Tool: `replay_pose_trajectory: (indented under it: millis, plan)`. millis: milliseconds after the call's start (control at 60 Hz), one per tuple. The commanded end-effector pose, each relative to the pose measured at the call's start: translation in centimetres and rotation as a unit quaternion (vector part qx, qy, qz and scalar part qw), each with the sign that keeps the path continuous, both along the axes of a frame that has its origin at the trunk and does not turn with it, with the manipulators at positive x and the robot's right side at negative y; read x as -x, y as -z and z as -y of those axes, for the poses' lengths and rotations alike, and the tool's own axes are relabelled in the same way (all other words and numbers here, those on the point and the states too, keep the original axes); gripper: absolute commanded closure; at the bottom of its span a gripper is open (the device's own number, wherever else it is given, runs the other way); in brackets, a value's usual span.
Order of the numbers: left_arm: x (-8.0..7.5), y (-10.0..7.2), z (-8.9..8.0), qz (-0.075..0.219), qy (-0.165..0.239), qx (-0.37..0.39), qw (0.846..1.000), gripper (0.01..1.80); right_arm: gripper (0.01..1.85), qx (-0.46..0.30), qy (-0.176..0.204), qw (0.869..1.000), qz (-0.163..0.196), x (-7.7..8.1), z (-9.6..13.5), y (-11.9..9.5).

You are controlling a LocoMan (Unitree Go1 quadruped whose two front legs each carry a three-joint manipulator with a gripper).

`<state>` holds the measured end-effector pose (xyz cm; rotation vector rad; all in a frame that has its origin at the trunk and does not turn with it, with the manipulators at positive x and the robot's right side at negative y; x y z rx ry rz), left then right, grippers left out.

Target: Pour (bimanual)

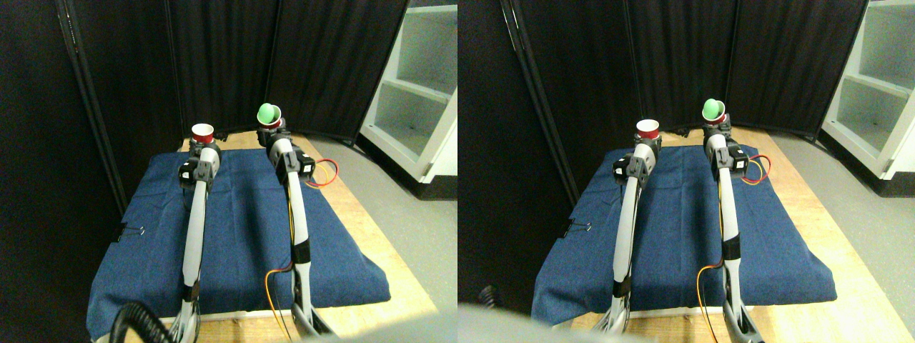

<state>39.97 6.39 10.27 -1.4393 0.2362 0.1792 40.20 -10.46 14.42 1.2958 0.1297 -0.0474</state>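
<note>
While both manipulators are stretched out over the blue cloth (243, 236), each one has a cup up at its far end. The left gripper (202, 145) has its jaws closed around a red cup (202, 133), which sits upright with its white inside showing at the rim. The right gripper (271, 131) is clamped on a second red cup (273, 122), and that one's tilted toward the left cup with a green ball (266, 112) sitting in its mouth, poking out a bit. The two cups are near each other but apart, right one slightly higher and further back. Cloth covers most of the wooden worktop (389, 243), with a binder clip (130, 231) pinching its left edge. Black curtain (236, 57) behind, white shelf unit (418, 100) off to the right.
</note>
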Motion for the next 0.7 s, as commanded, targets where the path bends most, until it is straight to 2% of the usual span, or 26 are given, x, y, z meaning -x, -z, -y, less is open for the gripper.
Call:
replay_pose_trajectory:
  millis: [17,450,700]
  plan:
    - [0.3,-0.5,0.7,0.015,-0.008,0.02,1.0,1.48,1.53,0.0,-0.016,1.0,0.025,0.2,-0.6,-1.4]
    - [1.8,0.8,3.7,-0.012,0.016,0.045,0.999,1.48,1.53,0.058,-0.034,0.998,0.017,-0.3,-1.3,-1.3]
    - [2.3,0.7,4.7,-0.008,0.03,0.047,0.998,1.48,1.53,0.12,-0.046,0.991,0.021,-0.5,-1.6,-1.3]
